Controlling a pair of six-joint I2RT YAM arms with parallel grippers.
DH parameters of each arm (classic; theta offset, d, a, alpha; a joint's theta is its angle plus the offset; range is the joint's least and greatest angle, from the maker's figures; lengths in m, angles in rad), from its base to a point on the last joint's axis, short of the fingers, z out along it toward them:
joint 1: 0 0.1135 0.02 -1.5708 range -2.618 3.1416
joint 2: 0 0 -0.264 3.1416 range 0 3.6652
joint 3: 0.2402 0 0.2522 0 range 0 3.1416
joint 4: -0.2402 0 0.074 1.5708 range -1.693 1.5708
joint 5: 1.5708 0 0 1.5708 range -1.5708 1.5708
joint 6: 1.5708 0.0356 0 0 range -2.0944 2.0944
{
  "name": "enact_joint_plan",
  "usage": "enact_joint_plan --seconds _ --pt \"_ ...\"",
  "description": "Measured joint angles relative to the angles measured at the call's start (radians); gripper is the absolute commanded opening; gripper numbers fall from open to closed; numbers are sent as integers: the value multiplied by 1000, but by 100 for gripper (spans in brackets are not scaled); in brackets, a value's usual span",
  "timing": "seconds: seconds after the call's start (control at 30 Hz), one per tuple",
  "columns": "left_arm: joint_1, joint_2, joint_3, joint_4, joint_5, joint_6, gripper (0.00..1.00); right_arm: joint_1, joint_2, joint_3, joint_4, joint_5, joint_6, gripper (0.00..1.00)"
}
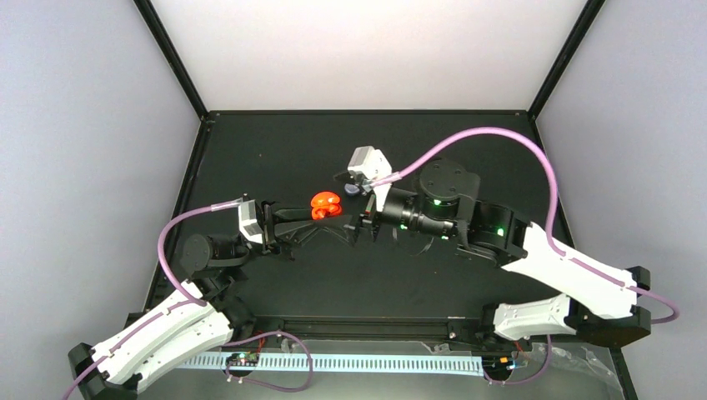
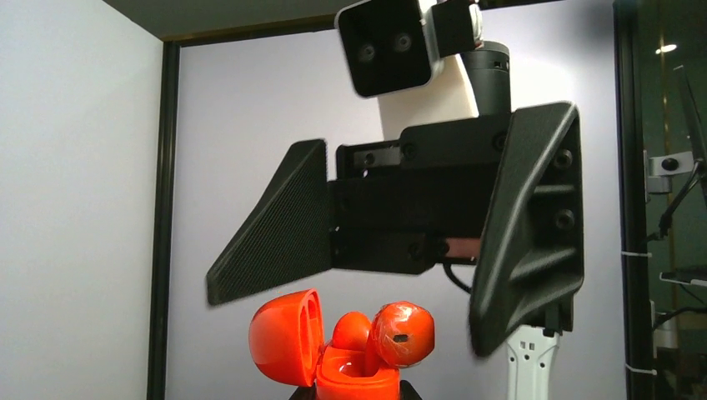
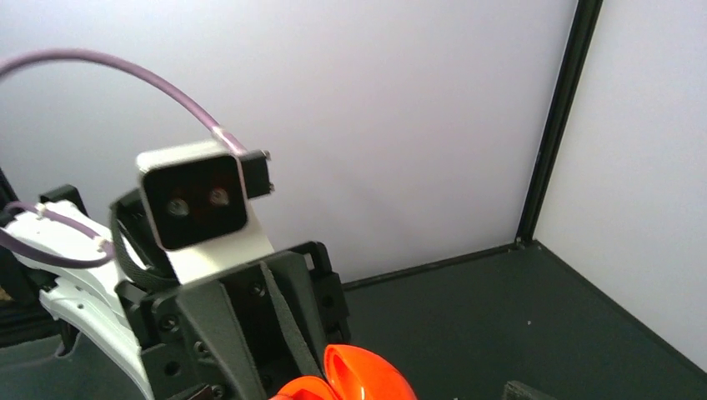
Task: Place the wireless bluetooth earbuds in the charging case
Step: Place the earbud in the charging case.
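- While the top view shows the charging case (image 1: 325, 205) only as an orange blob between the arms, the left wrist view resolves it: glossy, pebble-round, lid (image 2: 283, 337) hinged open leftward.
- Under its base, the left gripper (image 1: 310, 220) is clamped on the case.
- Two red-orange earbuds (image 2: 403, 333) sit in the base, shiny; the nearer is tilted, with a dark slot on its face.
- Just above, the right gripper (image 2: 357, 310) has its fine-grained black fingers (image 2: 267, 225) spread wide, gripping nothing.
- Right wrist view: the lid's curve and another rounded orange part to its left, below the left arm's white camera block (image 3: 196, 204).
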Motion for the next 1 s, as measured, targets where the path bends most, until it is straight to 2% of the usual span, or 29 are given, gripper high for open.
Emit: enact_joint_plan --seconds 0.33,1.0 --pt "0 -1 0 0 0 0 2 -1 -117 -30 19 3 0 91" --pt "0 -3 0 0 18 -2 2 -11 -69 -64 2 52 45 91"
